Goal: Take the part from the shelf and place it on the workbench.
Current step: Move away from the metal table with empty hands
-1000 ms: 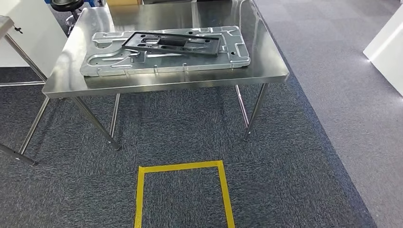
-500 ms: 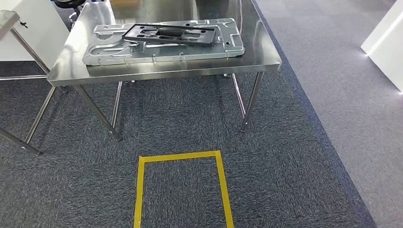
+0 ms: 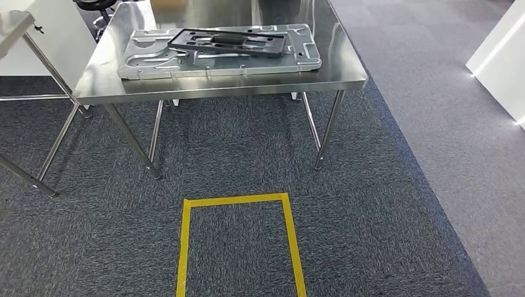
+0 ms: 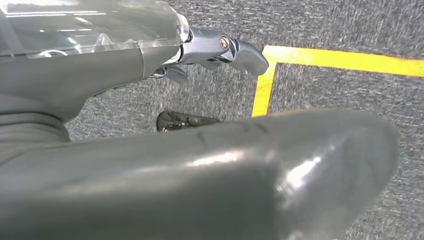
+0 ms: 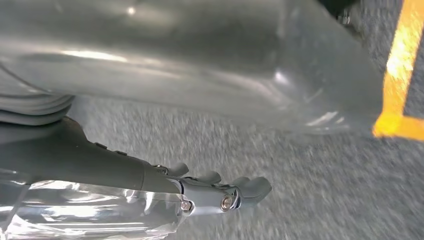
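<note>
A steel workbench (image 3: pixel 223 87) stands ahead of me in the head view. On it lies a large silver stamped metal plate (image 3: pixel 155 62), and a black rectangular frame part (image 3: pixel 228 42) rests flat on top of that plate. My left hand (image 4: pixel 150 155) hangs over the carpet with its fingers (image 4: pixel 235 50) stretched out and nothing in it. My right hand (image 5: pixel 115 167) also hangs above the carpet, fingers (image 5: pixel 230 192) extended and holding nothing.
A yellow tape square (image 3: pixel 238 201) marks the grey carpet in front of the bench. A second steel table (image 3: pixel 12 25) and a white cabinet (image 3: pixel 59 37) stand at the left, a black stool (image 3: pixel 93 5) behind. A white unit (image 3: pixel 501 55) stands at the right.
The whole head picture has shifted: the bench sits slightly higher and further off, and the tape square higher, so the camera has moved. The plate and frame lie as before.
</note>
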Robot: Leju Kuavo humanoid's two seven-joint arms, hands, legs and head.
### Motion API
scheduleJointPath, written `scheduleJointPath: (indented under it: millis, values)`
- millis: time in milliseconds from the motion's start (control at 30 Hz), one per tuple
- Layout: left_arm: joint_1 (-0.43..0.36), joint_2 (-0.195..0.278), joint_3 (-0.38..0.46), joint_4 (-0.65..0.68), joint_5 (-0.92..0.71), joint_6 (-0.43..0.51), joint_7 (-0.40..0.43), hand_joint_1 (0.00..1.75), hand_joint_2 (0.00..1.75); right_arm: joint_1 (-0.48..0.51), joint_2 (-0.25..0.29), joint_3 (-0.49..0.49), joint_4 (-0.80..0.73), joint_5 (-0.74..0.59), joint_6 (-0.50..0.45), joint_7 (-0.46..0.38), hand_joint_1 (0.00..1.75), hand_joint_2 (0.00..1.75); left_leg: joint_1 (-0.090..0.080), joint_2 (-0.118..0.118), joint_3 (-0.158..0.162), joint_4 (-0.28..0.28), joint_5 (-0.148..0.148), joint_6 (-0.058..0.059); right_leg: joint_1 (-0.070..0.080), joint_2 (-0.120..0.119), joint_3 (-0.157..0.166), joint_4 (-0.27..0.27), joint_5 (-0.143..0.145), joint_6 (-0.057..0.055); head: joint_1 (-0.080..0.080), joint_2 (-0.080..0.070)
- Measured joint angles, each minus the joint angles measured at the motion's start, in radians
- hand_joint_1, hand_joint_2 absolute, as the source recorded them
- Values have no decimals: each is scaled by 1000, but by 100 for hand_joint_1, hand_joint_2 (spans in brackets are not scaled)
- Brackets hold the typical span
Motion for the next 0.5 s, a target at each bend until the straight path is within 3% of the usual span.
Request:
scheduleJointPath:
  millis: [67, 133, 200, 267, 300, 333, 367, 433, 500]
  values:
    - [-2, 0, -1, 0, 0, 4, 4, 0, 0, 0, 0, -8, 1, -6, 30, 26, 0, 0, -2, 0, -8, 7, 1, -10, 2, 1, -3, -11, -3, -11, 0, 0]
    - [-2, 0, -1, 0, 0, 7, 5, 0, 0, 0, 1, -15, 3, -10, 51, 44, 0, 87, 0, -1, -15, 18, -9, -20, -2, 0, -5, -16, 3, -24, 0, 0]
    - [-3, 0, -2, 0, 0, 9, 5, 0, 0, -1, 1, -21, 4, -13, 65, 56, 0, 175, 5, -4, -48, 90, -56, -31, -5, -2, -6, -22, 9, -34, 0, 0]
    - [-2, 1, -2, 0, 0, 10, 5, 0, 0, -1, 1, -27, 4, -18, 74, 66, 0, 175, 11, -5, -109, 225, -118, -41, -5, -2, -11, -22, 12, -37, 0, 0]
    - [-1, 1, -2, 0, 0, 10, 6, 0, 0, -2, 1, -30, 4, -20, 77, 70, 0, 175, 14, -5, -133, 277, -133, -44, -4, -2, -12, -22, 12, -37, 0, 0]
    - [0, 1, -2, 0, 0, 11, 7, 0, 0, -2, 1, -33, 4, -23, 80, 74, 0, 175, 17, -5, -141, 295, -128, -47, -4, -2, -13, -21, 13, -37, 0, 0]
    - [0, 1, -2, 0, 0, 11, 7, 0, 0, -2, 1, -35, 4, -25, 82, 77, 0, 175, 19, -5, -130, 271, -104, -47, -4, -2, -12, -21, 14, -36, 0, 0]
    - [-1, 2, -2, 0, 1, 11, 8, 0, 0, -3, 1, -40, 4, -29, 85, 83, 0, 175, 21, -5, -67, 138, -34, -45, -5, -1, -10, -20, 15, -31, 0, 0]
    - [-3, 3, -2, 0, 1, 11, 8, 0, 0, -5, 1, -44, 4, -35, 85, 90, 0, 175, 19, -6, -19, 26, 3, -36, -1, 0, -13, -17, 15, -22, 0, 0]
